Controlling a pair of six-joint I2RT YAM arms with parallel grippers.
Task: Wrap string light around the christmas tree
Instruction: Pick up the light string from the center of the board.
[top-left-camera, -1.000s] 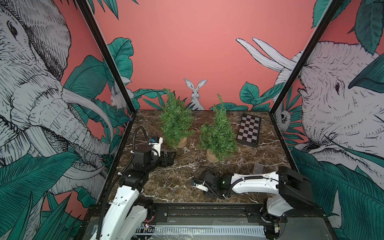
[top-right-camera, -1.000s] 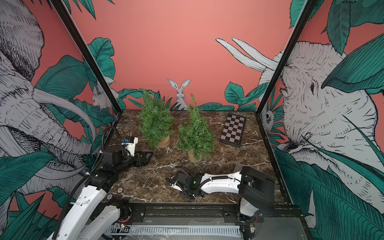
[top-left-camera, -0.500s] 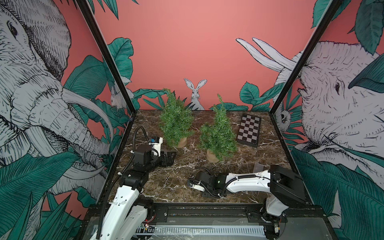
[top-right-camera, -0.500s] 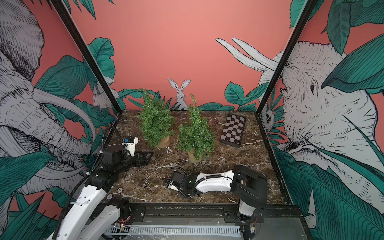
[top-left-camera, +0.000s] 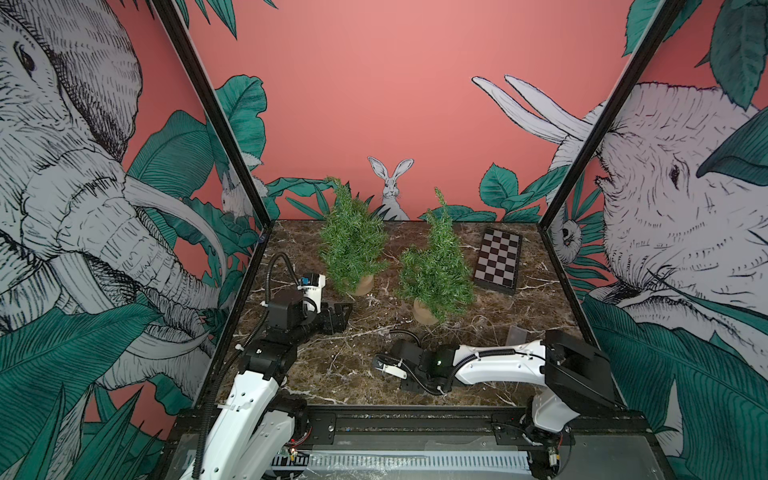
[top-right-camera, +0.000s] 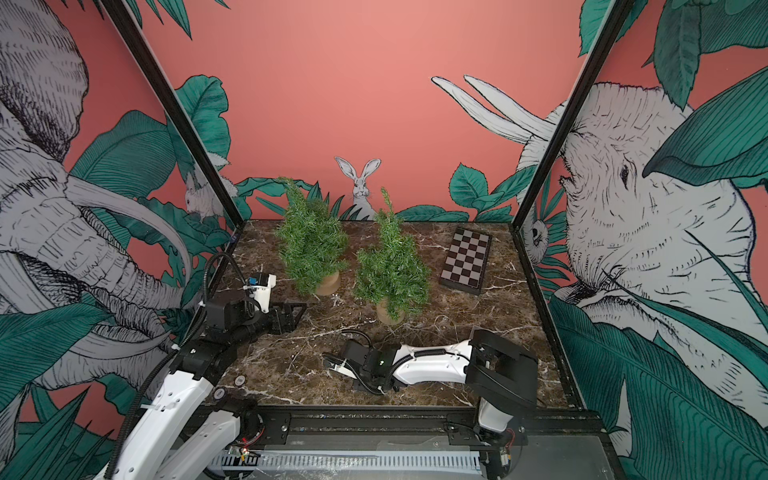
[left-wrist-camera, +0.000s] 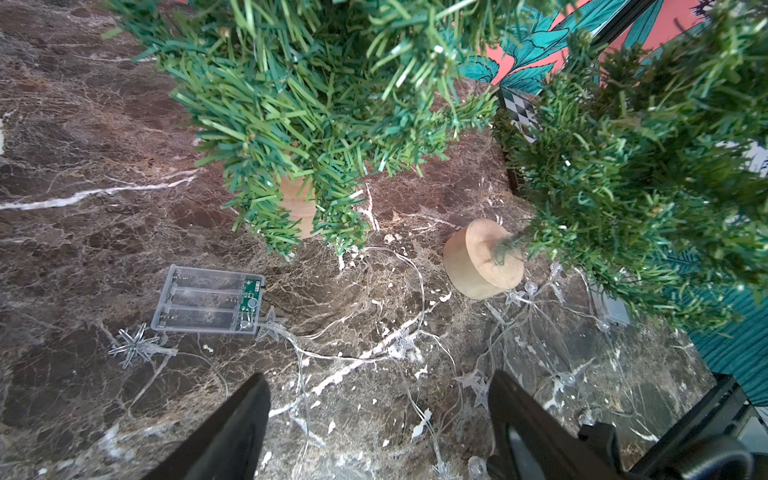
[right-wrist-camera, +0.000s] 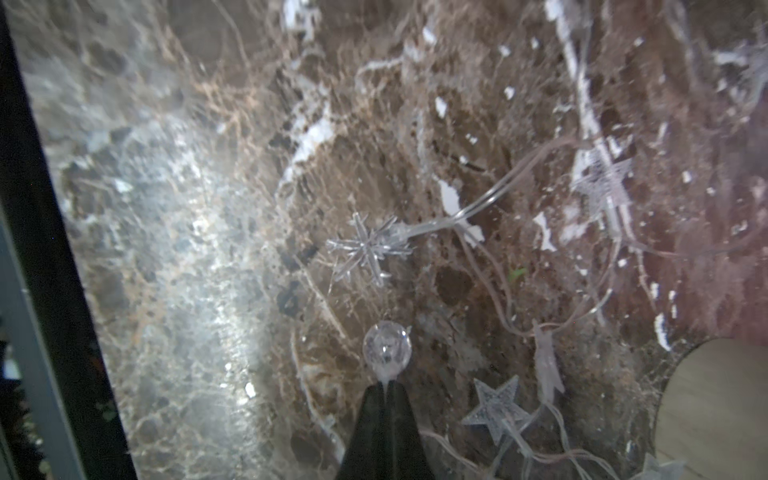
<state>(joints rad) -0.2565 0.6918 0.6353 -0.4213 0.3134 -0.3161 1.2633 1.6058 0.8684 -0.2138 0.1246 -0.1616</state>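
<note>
Two small green christmas trees on wooden bases stand mid-table in both top views, one at the left (top-left-camera: 353, 245) (top-right-camera: 311, 245), one at the right (top-left-camera: 436, 266) (top-right-camera: 390, 266). The string light (left-wrist-camera: 299, 349), a clear wire with stars, snowflakes and balls, lies loose on the marble before them, with its clear battery box (left-wrist-camera: 210, 299). My right gripper (right-wrist-camera: 384, 388) (top-left-camera: 384, 365) is shut on the string light just under a clear ball bulb (right-wrist-camera: 386, 347), low at the table's front. My left gripper (left-wrist-camera: 378, 399) (top-left-camera: 343, 316) hangs open over the wire, near the left tree, holding nothing.
A folded chessboard (top-left-camera: 498, 259) (top-right-camera: 467, 259) lies at the back right. A second small clear box (top-left-camera: 515, 334) sits by the right tree. A snowflake bulb (right-wrist-camera: 365, 249) and star (right-wrist-camera: 496, 409) lie near my right gripper. Black frame posts and the front rail (top-left-camera: 415, 419) bound the table.
My right gripper has closed on the string light beneath the ball bulb and slid a little to the left along the table's front. The left arm has not moved.
</note>
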